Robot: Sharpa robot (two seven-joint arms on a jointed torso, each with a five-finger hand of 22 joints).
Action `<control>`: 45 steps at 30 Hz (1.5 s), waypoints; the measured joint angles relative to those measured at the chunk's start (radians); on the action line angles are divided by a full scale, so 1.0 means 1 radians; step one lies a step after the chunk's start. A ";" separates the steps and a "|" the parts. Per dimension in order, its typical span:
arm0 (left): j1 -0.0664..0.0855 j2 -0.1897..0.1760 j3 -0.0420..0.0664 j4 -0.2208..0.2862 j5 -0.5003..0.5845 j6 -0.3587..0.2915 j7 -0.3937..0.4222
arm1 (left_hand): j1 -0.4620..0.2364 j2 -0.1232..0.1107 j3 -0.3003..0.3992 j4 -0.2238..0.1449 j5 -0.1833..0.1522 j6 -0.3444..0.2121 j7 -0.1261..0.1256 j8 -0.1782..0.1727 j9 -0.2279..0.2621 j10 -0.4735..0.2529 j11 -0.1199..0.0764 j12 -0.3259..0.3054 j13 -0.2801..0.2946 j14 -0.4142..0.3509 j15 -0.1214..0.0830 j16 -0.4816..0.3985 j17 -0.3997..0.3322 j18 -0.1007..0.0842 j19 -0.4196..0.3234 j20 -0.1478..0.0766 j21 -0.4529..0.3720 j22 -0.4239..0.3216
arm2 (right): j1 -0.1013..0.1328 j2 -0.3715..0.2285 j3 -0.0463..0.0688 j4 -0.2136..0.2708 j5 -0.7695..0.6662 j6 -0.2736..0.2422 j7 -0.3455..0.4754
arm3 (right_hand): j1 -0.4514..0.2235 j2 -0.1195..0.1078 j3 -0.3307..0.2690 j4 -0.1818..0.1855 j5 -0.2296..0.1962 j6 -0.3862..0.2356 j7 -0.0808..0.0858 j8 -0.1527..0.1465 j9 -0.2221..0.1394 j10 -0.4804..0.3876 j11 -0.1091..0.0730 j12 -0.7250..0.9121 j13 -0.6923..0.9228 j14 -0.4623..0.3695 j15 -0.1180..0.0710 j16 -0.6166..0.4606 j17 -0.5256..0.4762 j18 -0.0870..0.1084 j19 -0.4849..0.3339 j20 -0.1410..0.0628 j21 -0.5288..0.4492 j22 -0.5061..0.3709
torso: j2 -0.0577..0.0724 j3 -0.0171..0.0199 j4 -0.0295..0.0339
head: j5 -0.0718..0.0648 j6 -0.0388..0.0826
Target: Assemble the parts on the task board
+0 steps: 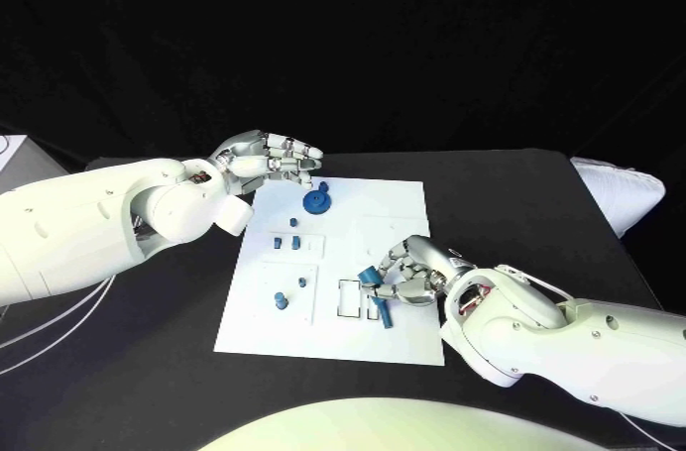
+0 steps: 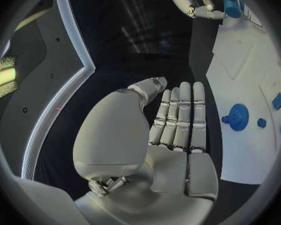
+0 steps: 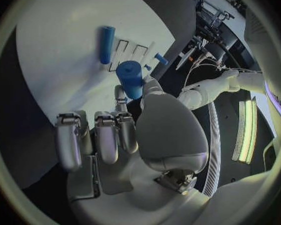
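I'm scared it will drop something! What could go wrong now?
The right hand pinches a blue cylinder only at its fingertips, so it might slip and fall onto the task board. A blue peg lies on the board well below that hand, so a small move would not knock it. The left hand is still, well above the blue gear, and is unlikely to bump it.
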 measured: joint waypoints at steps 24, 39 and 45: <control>0.000 0.001 0.000 0.002 0.000 0.006 -0.008 | 0.000 0.000 0.000 0.006 0.000 0.000 0.000 0.000 0.000 -0.004 0.004 -0.004 0.000 0.000 0.000 0.000 0.000 0.000 0.000 0.000 -0.005 -0.001 | -0.006 0.084 -0.001 -0.054 0.019 0.083 -0.039 | -0.079 0.039 -0.005 -0.001 -0.038 0.025 -0.017 0.031 0.008 0.000 -0.015 0.012 0.000 0.002 -0.012 0.000 0.000 0.000 0.003 -0.011 0.008 0.000 | 0.002 -0.0004 0.0005 | 0.009 -0.013; 0.000 0.000 0.000 0.003 0.000 0.007 -0.011 | 0.000 0.000 0.000 0.006 0.000 0.000 0.000 0.000 0.000 -0.004 0.004 -0.003 0.000 0.000 0.000 0.000 0.000 0.000 0.000 0.000 -0.005 -0.002 | -0.006 0.098 -0.001 -0.070 -0.020 0.105 -0.048 | -0.113 0.044 -0.020 0.000 -0.069 0.034 -0.027 0.046 0.012 -0.002 -0.021 0.012 0.000 0.000 -0.014 0.000 0.000 0.000 0.003 -0.010 0.008 0.000 | 0.001 0.0000 -0.0003 | 0.011 -0.014; 0.000 0.000 0.000 0.003 0.000 0.008 -0.012 | 0.000 0.000 0.000 0.006 0.000 0.000 0.000 0.000 0.000 -0.004 0.004 -0.003 0.000 0.000 0.000 0.000 0.000 0.000 0.000 0.000 -0.005 -0.002 | -0.007 0.102 -0.001 -0.074 -0.034 0.104 -0.049 | -0.126 0.058 -0.021 0.002 -0.075 0.036 -0.028 0.054 0.012 0.000 -0.022 0.012 -0.001 0.000 -0.014 0.000 0.000 0.000 0.003 -0.010 0.008 0.000 | 0.001 0.0000 0.0001 | 0.011 -0.014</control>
